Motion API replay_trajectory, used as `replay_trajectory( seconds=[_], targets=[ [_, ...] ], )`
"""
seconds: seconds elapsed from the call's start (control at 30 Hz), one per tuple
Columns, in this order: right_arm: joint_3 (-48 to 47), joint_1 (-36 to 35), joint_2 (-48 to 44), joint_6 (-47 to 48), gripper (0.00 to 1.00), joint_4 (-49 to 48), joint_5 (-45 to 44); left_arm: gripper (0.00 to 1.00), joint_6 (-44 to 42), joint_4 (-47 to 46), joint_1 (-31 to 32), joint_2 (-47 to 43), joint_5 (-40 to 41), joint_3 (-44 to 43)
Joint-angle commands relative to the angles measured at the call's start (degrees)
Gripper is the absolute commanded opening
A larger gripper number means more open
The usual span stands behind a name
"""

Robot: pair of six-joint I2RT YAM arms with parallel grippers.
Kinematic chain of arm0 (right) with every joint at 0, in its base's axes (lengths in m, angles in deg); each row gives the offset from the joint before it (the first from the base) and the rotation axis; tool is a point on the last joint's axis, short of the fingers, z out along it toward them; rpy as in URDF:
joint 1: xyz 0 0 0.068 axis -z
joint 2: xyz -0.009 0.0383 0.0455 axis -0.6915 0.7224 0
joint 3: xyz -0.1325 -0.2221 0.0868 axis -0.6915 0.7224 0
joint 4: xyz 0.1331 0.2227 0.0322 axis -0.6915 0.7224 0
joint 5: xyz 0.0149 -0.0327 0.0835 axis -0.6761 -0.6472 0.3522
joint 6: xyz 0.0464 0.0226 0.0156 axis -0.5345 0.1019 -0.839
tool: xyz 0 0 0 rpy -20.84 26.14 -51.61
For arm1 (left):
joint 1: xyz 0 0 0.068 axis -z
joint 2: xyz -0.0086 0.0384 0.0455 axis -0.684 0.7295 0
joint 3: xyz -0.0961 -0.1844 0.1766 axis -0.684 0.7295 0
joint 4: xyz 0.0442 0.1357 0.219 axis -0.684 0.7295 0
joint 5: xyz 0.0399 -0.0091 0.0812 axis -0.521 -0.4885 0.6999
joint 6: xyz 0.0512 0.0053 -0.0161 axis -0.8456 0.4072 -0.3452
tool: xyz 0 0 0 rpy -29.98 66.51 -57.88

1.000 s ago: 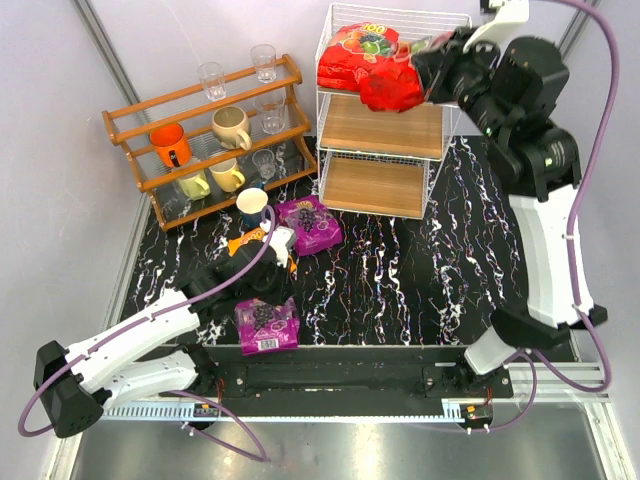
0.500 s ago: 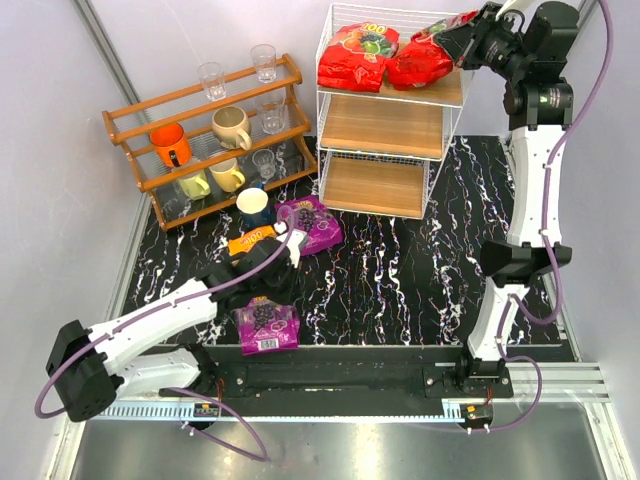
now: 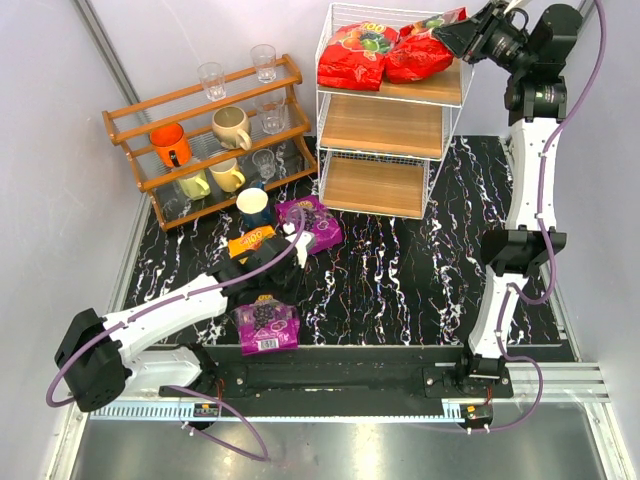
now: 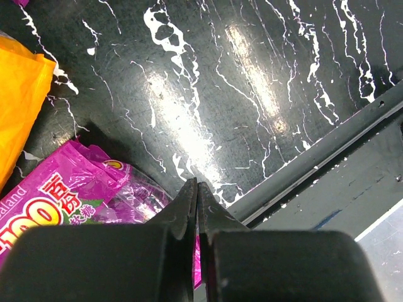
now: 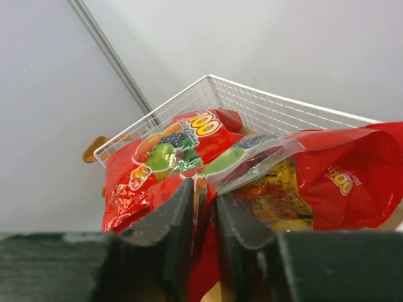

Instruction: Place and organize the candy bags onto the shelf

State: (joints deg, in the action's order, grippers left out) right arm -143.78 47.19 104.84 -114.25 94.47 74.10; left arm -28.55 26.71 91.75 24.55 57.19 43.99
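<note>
Right hand [image 5: 203, 189] lets go of red bag [image 5: 352, 182] at the shelf [image 3: 380, 126] edge; left hand [image 4: 196, 189] closed by purple bag [image 4: 75, 204]

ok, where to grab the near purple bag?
Probably the crinkled sealed end of the near purple bag, from straight above with the left gripper. It lies flat on the table, so that seam is the only thin edge to pinch.

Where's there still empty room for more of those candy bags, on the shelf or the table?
The shelf's middle tier and bottom tier are bare wood. The table is open between the purple bags and the right arm's base. Crowded: the top tier, filled by two red bags, and the table's front left.
</note>
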Motion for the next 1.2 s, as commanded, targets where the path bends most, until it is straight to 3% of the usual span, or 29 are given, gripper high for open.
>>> replay_trajectory(
  seconds=[0.0,0.1,0.2,0.4,0.73,0.87,1.0,1.1,1.17],
  targets=[
    [-0.3,0.3,-3.4,1.2,0.44,-2.6,0.2,0.0,0.3,-2.8,-0.3,-1.0,-1.2,-1.9],
    [-0.3,0.3,-5.9,3.8,0.63,-0.2,-3.7,0.0,0.5,-2.6,-0.3,-1.7,-1.1,-2.2],
    [-0.1,0.3,-8.4,6.5,0.73,2.2,-8.7,0.0,0.6,-2.4,-0.3,-1.8,-1.5,-2.8],
    [0.7,0.3,-12.1,9.5,0.74,4.9,-16.1,0.0,0.8,-2.4,-0.3,-2.1,-1.7,-2.9],
    [-2.0,-1.6,-10.7,11.5,0.71,9.0,-25.4,0.0,0.5,-2.5,-0.3,-1.9,-1.8,-3.7],
    [-2.7,-9.7,-9.8,21.0,0.51,12.8,-35.4,0.0,0.4,-2.6,-0.3,-1.5,-1.8,-3.7],
    [-1.6,-14.2,-9.9,23.5,0.4,15.0,-41.6,0.0,0.4,-2.4,-0.3,-1.9,-1.1,-4.0],
    [5.7,-17.6,-15.4,25.3,0.41,12.7,-41.0,0.0,0.8,-2.4,-0.3,-3.6,0.1,-3.8],
    [17.1,-21.3,-20.3,27.9,0.43,5.9,-43.4,0.0,1.1,-2.7,-0.4,-5.4,0.9,-3.8]
  ],
)
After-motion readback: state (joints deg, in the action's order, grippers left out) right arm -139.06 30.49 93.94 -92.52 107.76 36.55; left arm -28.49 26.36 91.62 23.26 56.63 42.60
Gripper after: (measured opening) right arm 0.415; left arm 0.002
